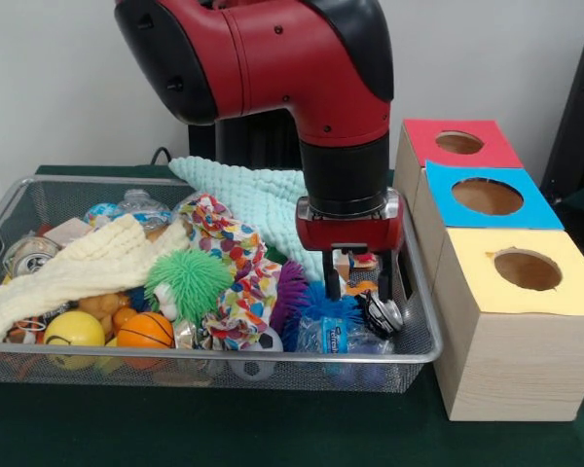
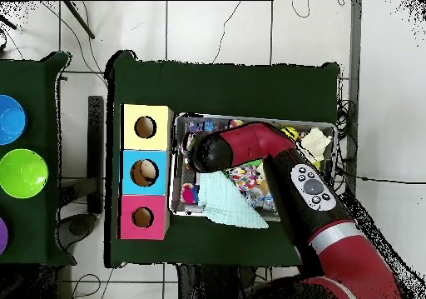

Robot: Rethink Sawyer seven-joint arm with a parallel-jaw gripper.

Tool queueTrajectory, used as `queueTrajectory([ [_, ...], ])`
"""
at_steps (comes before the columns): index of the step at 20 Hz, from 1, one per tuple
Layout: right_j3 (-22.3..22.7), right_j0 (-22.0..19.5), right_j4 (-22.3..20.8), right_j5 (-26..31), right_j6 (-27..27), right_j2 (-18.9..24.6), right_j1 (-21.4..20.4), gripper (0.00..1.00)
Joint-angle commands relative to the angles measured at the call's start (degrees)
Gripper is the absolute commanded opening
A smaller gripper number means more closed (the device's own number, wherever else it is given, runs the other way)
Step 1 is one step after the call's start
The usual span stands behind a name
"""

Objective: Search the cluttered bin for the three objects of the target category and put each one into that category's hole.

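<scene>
My gripper (image 1: pixel 358 284) hangs open over the right end of the wire bin (image 1: pixel 423 352), with its fingertips just above a blue spiky ball (image 1: pixel 323 304) and a crushed drink can (image 1: pixel 382 313). Nothing is between its fingers. The bin also holds an orange basketball (image 1: pixel 144 331), a yellow ball (image 1: pixel 73 329), a green spiky ball (image 1: pixel 190 280), a purple spiky ball (image 1: pixel 290 292) and a colourful cloth (image 1: pixel 236 255). To the right are three wooden boxes with a red hole (image 1: pixel 459 142), a blue hole (image 1: pixel 487 197) and a yellow hole (image 1: pixel 528 269). From overhead the arm (image 2: pixel 250 146) hides the gripper.
A cream knit cloth (image 1: pixel 78 268) drapes across the bin's left half, and a mint cloth (image 1: pixel 258 195) hangs over its far rim. Something tan shows inside the blue box's hole (image 2: pixel 146 172). A green bowl (image 2: pixel 22 172) and a blue bowl (image 2: pixel 8 119) sit on a separate table.
</scene>
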Motion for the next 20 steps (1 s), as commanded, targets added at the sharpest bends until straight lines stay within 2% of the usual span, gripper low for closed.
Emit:
queueTrajectory([
  [1,-3.64,3.90,-3.20,1.36,2.60,-7.72,1.82,1.00],
  [4,-2.92,4.24,-2.63,-0.85,3.73,-9.39,1.70,1.00],
  [15,-3.08,7.91,0.51,-2.93,8.54,-14.81,1.65,1.00],
  [20,-3.01,13.09,2.36,-7.27,19.39,-22.24,1.35,1.00],
])
